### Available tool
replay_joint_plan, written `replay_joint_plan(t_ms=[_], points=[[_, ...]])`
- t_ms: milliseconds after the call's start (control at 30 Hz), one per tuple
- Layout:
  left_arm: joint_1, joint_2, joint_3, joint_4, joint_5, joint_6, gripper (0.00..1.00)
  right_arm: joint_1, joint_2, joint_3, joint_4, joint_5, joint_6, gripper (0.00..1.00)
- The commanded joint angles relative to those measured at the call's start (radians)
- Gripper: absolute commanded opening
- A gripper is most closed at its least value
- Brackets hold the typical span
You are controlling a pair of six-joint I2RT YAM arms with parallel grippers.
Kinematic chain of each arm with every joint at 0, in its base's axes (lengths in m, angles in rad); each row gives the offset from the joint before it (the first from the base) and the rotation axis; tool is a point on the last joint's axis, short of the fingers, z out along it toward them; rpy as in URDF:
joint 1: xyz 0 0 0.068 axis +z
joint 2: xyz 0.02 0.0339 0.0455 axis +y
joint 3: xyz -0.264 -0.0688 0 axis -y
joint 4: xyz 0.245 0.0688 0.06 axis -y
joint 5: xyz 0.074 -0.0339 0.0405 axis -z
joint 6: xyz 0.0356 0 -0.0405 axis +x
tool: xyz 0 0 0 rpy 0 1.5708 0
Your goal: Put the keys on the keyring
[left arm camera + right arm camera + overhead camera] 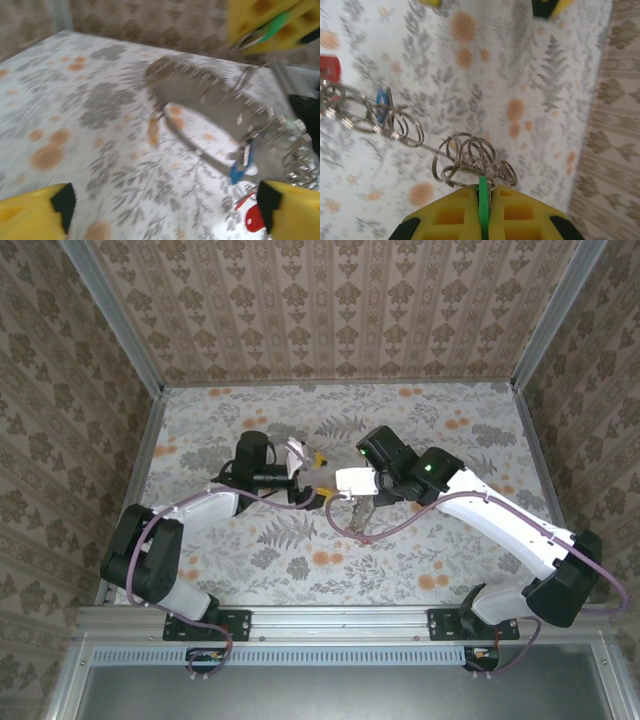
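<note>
My right gripper [482, 187] is shut on a green key [482, 200], and a cluster of small split rings [470, 156] hangs just beyond its yellow fingertips. From there the thin grey keyring [198, 152] hangs in the air, carrying a blue key [237, 171] and a red key [255, 218]. The blue key [381, 112] and red key [329, 67] lie at the left of the right wrist view. My left gripper [165, 205] is open wide, with nothing between its yellow fingers [30, 215]. It faces the ring from the left [318, 480], close to my right gripper [352, 502].
The floral tabletop [300, 560] is walled by patterned panels with metal frame posts [150, 390] at the corners. Both arms meet near the table's middle. Free room lies at the back and along the near edge.
</note>
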Motion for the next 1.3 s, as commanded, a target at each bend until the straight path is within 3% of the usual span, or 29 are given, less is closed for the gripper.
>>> replay_joint_plan(t_ms=[0, 67, 167, 400, 567, 833, 1033, 1267], points=[[0.072, -0.091, -0.054, 0.079, -0.207, -0.173, 1.0, 0.009, -0.001, 0.052, -0.01, 0.183, -0.104, 0.0], [0.121, -0.132, -0.103, 0.145, -0.227, -0.258, 1.0, 0.011, -0.005, 0.049, 0.038, 0.213, -0.156, 0.0], [0.177, -0.191, -0.167, 0.161, -0.373, -0.385, 1.0, 0.016, -0.023, 0.069, 0.086, 0.221, -0.218, 0.0], [0.241, -0.269, -0.237, 0.019, -0.618, -0.427, 1.0, 0.016, -0.006, 0.154, 0.072, 0.211, -0.267, 0.0], [0.249, -0.311, -0.264, -0.051, -0.729, -0.422, 1.0, 0.017, -0.007, 0.15, 0.072, 0.154, -0.223, 0.0], [0.334, -0.351, -0.315, -0.106, -0.917, -0.706, 1.0, 0.051, 0.053, 0.127, 0.094, 0.003, -0.063, 0.0], [0.364, -0.424, -0.3, -0.189, -0.918, -0.582, 1.0, 0.067, 0.087, 0.027, 0.302, -0.198, 0.135, 0.0], [0.403, -0.481, -0.324, -0.19, -0.907, -0.57, 1.0, 0.043, 0.148, -0.05, 0.638, -0.389, 0.313, 0.0]])
